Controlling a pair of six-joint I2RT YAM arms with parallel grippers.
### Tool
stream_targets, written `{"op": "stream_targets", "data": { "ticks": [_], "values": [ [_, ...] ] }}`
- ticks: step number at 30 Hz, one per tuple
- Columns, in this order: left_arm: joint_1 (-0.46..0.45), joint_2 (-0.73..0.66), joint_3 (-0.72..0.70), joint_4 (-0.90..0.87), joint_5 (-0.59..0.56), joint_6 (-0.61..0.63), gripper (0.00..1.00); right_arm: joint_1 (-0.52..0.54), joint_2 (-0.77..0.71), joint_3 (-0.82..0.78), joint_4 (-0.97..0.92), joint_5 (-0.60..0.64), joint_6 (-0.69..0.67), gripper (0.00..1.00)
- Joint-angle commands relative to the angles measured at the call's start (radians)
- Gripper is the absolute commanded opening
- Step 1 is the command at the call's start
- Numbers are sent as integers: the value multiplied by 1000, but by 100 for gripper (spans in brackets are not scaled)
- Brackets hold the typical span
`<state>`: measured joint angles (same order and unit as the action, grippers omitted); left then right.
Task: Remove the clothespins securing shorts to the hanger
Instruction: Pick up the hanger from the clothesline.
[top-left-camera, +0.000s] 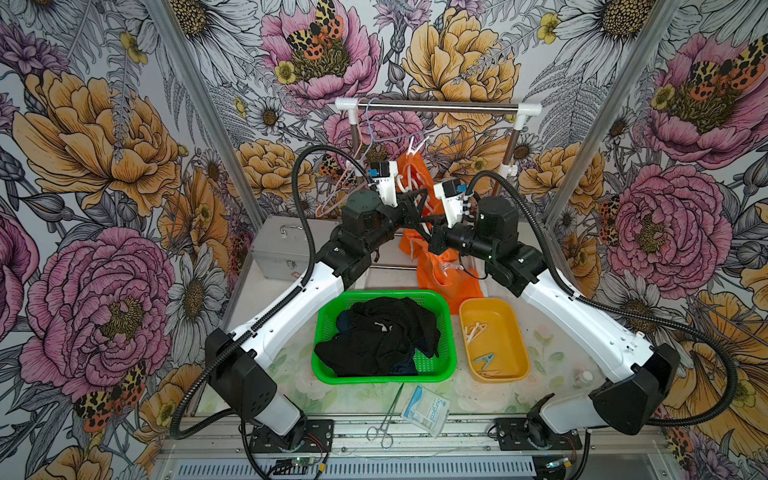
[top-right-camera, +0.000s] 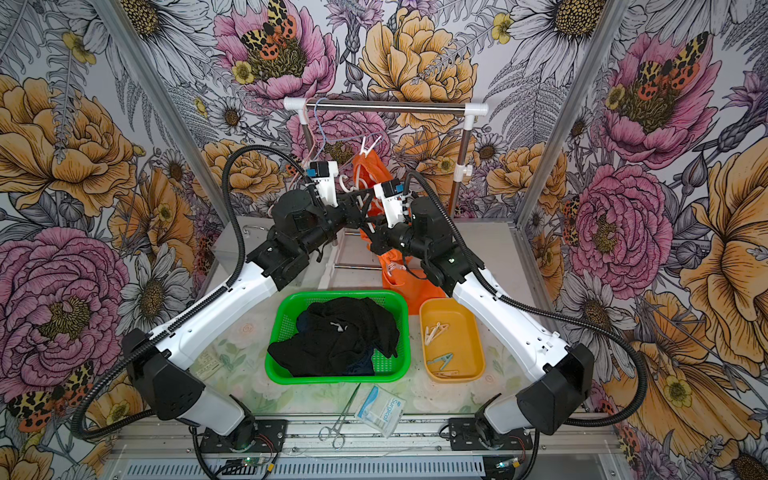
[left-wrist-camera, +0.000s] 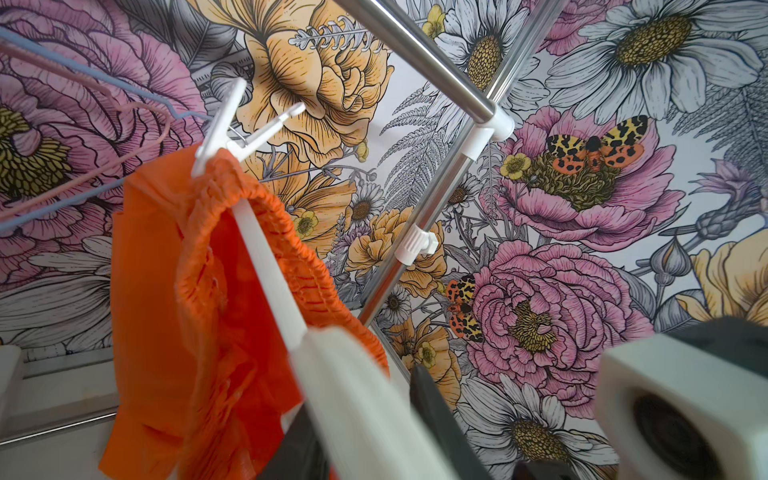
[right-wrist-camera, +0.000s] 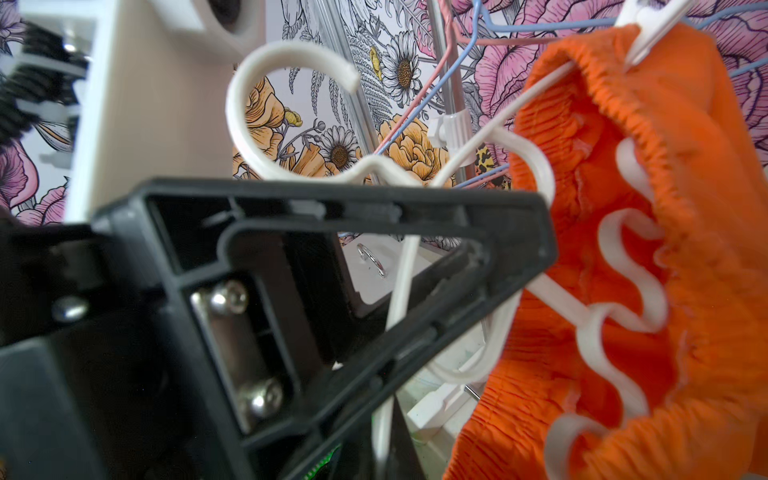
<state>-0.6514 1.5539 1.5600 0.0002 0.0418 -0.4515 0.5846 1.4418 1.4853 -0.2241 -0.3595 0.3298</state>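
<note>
Left gripper (top-left-camera: 413, 201) is working at the centre of the frame, beside the free hook of the white hanger (right-wrist-camera: 561, 301). Its wrist view is showing a blurred white part between two dark fingers, and I cannot tell whether the jaws are spread or pinching. Just right of it and higher, a white clothespin (left-wrist-camera: 220, 124) is biting the waistband of the orange shorts (left-wrist-camera: 166, 291) onto the hanger's tip, with its tails pointing up and away. Right gripper (right-wrist-camera: 525, 276) is pressing together on the hanger's thin bar and carrying it off the rail, steeply tilted. Further right and lower, the yellow tray (top-left-camera: 498, 324) is holding the freed clothespins (top-left-camera: 475, 331).

Findings, offered as judgement:
1. The shorts are hanging from two pins on the hanger. When the upper one is squeezed, the cloth is likely to sag at that end and may drag the pin with it.
2. The hanger is sitting in a narrow pinch, so a push from the left arm is risking rotation or slip.
3. Both wrists are crowding one spot, so finger contact is possible.
4. The pin's tails are facing away, so a misjudged reach is risking a grip on hanger or fabric instead.
</note>
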Motion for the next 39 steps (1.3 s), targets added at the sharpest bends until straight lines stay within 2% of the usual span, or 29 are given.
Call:
{"op": "stream_targets", "data": {
  "ticks": [1, 5, 10, 12, 15, 20, 24, 27, 32, 39],
  "values": [
    [9, -7, -28, 25, -6, -4, 22, 17, -47, 4, 65, 16, -53, 0],
    [15, -17, -34, 37, -8, -3, 7, 23, -50, -2, 53, 39, -61, 0],
    [15, -17, -18, 38, 2, 24, 0, 26, -64, -11, 44, 49, -64, 1],
    [16, -14, -6, 25, 9, 48, 0, 27, -73, -9, 35, 49, -63, 8],
    [22, -17, 32, -18, 23, 108, 0, 28, -99, -4, 7, 52, -64, 24],
    [66, -44, 93, -114, 121, 215, 0, 26, -172, 18, -71, 77, -71, 49],
    [93, -74, 130, -203, 199, 308, 0, 24, -227, 44, -142, 115, -80, 59],
    [102, -105, 159, -278, 235, 389, 0, 24, -263, 64, -210, 204, -89, 62],
    [98, -173, 217, -434, 276, 533, 0, 23, -332, 42, -296, 467, -77, 67],
    [98, -296, 250, -545, 287, 642, 0, 23, -443, -79, -297, 664, -68, 69]
  ]
}}
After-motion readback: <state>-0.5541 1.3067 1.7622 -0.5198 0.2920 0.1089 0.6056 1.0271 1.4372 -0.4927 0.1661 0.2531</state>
